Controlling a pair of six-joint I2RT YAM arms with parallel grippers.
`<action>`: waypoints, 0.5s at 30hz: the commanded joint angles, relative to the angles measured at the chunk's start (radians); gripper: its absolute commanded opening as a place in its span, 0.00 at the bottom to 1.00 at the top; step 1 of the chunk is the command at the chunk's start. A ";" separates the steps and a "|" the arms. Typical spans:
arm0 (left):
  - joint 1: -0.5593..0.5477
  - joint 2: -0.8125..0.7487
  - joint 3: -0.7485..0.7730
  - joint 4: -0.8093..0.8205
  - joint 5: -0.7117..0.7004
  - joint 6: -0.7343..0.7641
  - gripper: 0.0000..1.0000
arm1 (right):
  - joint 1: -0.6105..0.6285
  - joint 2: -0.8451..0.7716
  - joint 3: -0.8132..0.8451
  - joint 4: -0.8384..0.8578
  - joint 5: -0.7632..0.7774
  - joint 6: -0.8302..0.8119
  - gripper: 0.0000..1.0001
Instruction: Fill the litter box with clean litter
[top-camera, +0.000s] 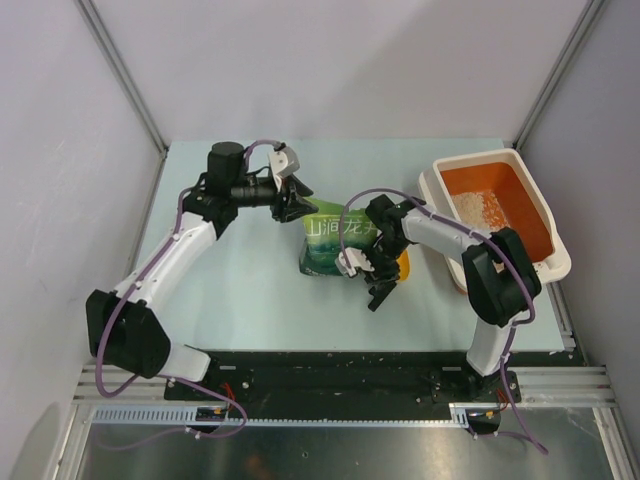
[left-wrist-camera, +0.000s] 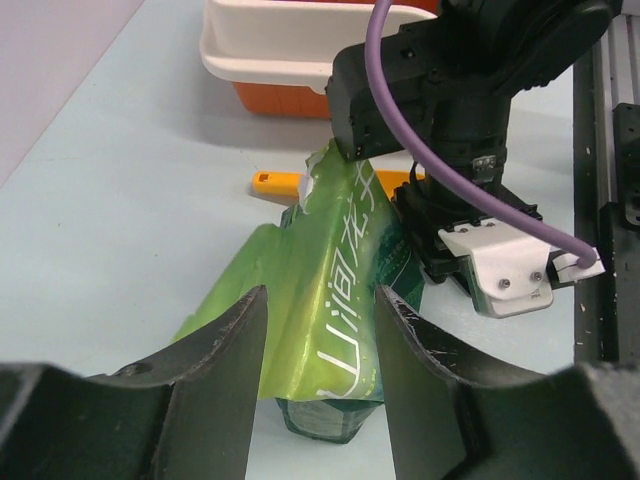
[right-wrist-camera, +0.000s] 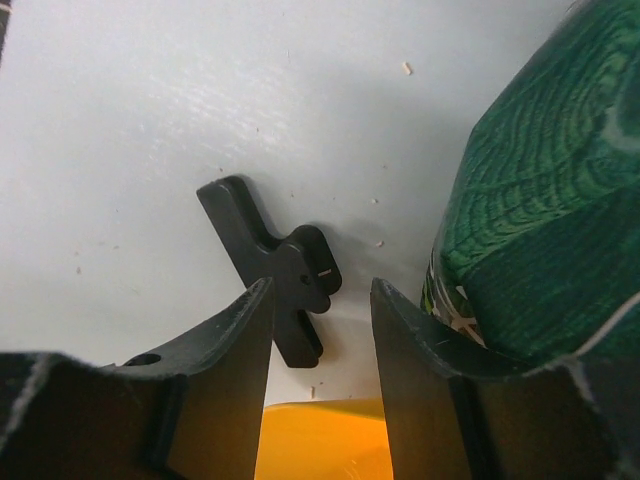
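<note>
The crinkled green film bag (top-camera: 325, 243) is glossy; the long white plastic litter box (top-camera: 480, 157) smooth, its pale beige clean litter (top-camera: 478, 208) grainy; the pale tabletop (top-camera: 250, 290) matt.

From above and behind the arms (top-camera: 170, 250) we look down over the whole desk (top-camera: 250, 290). Our left wrist camera faces across at the green bag (left-wrist-camera: 330, 300), close; our right wrist camera points down, closer still, sharing that bag.
</note>
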 joint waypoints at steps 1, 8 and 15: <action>-0.007 -0.051 -0.010 0.017 0.001 -0.030 0.52 | -0.003 0.024 -0.010 -0.031 0.049 -0.088 0.48; -0.008 -0.045 -0.009 0.017 0.002 -0.030 0.52 | -0.025 0.043 -0.041 -0.012 0.071 -0.075 0.47; -0.012 -0.036 -0.007 0.019 0.005 -0.030 0.52 | -0.023 0.053 -0.052 -0.008 0.048 -0.042 0.45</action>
